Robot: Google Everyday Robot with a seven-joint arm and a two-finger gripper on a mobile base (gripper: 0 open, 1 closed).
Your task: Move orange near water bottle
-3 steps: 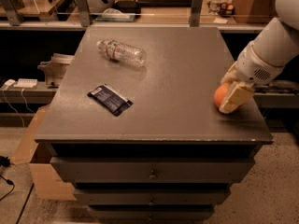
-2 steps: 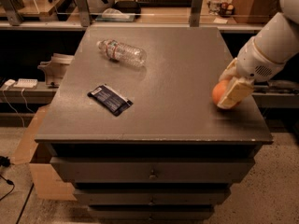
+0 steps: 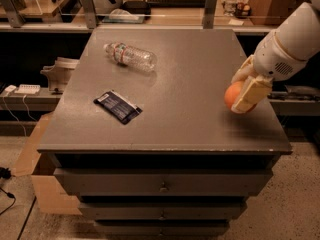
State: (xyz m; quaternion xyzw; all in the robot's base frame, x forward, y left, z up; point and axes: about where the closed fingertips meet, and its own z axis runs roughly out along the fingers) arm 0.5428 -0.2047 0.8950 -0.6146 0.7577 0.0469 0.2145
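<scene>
The orange (image 3: 232, 95) is near the right edge of the grey table top (image 3: 190, 79), held between the cream fingers of my gripper (image 3: 242, 92). The gripper is shut on the orange and holds it slightly above the surface. The white arm comes in from the upper right. The water bottle (image 3: 129, 56) lies on its side at the back left of the table, its white cap pointing left, far from the orange.
A flat dark blue snack packet (image 3: 118, 107) lies at the front left of the table. Drawers sit below the top. A cardboard box (image 3: 37, 170) stands on the floor at the left. Shelves with clutter run behind the table.
The gripper, shut on the orange, has lifted it slightly and carried it a little to the left. The bottle and the packet have not moved.
</scene>
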